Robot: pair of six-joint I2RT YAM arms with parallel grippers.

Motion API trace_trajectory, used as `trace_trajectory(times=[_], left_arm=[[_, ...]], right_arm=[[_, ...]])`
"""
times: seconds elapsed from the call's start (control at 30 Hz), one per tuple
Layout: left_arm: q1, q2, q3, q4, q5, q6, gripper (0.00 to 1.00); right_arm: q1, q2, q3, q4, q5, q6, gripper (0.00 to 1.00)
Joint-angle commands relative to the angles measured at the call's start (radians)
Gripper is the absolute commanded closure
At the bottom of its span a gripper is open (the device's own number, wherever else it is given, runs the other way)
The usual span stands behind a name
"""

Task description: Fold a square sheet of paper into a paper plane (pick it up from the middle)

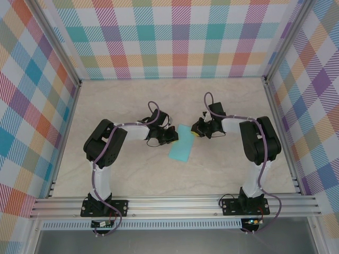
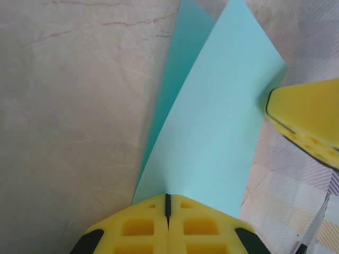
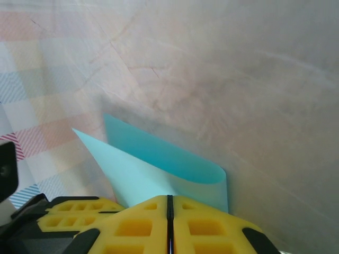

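I note square sheet of paper at centre of worktop, between both arms, doubled over, with soft unpressed curl at bend. Left gripper: jaws shut on one paper edge. Right gripper: jaws shut on curled end. I judge paper light, limp, smooth and tear-prone: pinch edges only, never pull apart. Worktop matte, marbled beige.
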Motion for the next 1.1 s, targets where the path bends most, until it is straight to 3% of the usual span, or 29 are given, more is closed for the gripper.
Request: trace_trajectory(times=[0.0,0.3,0.67,1.07], left_arm=[[-0.019,0.082,-0.057,-0.156,-0.089,0.018,1.0],[-0.018,0.08,-0.059,-0.161,-0.088,0.02,1.0],[-0.019,0.078,-0.062,-0.163,-0.091,0.022,1.0],[-0.019,0.071,-0.064,-0.163,-0.095,0.023,1.0]], right_arm=[[-0.017,0.025,0.023,0.0,-0.006,-0.007,0.91],[-0.018,0.069,-0.003,0.021,-0.003,0.016,0.91],[-0.026,0.045,0.114,-0.078,0.016,-0.028,0.9],[-0.028,0.095,0.025,-0.013,0.036,0.007,0.91]])
